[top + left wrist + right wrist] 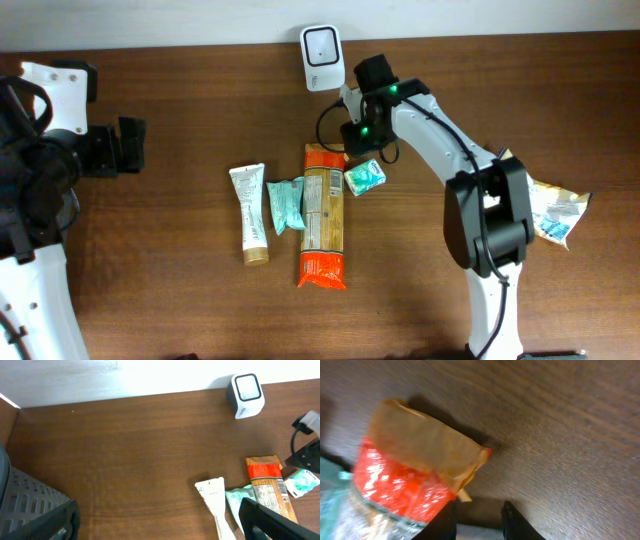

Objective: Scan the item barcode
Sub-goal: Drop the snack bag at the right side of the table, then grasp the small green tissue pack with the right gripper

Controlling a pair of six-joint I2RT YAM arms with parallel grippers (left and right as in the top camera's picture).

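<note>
Toward the worktop's rear edge, right gripper [479, 521] (finger spacing unclear) beside snack bag [323, 215]: likely light, crinkly, slippery; pinch its sealed end. Left gripper [135, 147] spread wide.

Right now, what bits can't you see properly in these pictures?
Barcode on the orange packet: print too small overhead, blurred in the right wrist view.
Right end effector: fingers cut off by the bottom edge of its wrist view; open or shut, I cannot tell.
White tube: lower end cut off by the left wrist view's bottom edge.
Crumpled packet: partly behind the right arm overhead.
</note>
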